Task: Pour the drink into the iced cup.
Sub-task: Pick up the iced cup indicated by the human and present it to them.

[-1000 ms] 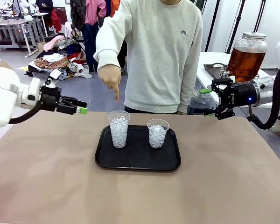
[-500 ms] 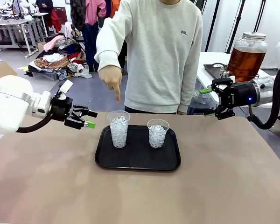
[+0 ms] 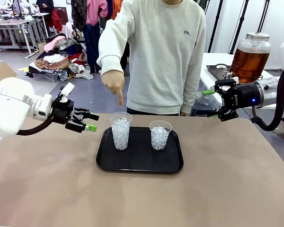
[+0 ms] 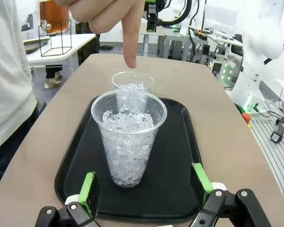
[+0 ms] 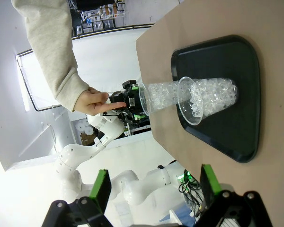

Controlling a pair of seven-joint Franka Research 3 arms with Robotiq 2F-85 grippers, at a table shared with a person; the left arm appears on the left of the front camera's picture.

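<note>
Pointed-at iced cup (image 3: 120,131) stands upright on black tray (image 3: 175,166), left of second iced cup (image 3: 160,135). Person's hand (image 3: 113,81) points a finger down over its rim. Left end effector (image 3: 92,122) is nearer: just beside tray's left edge, fingers wide apart, empty, cup straight ahead. Right end effector (image 3: 210,104) is also spread and empty, well apart at the far right of the desk (image 3: 52,189). Drink (image 3: 249,61) sits in glass jar (image 3: 258,38) behind it. Flat brown desk gives room around the tray.
</note>
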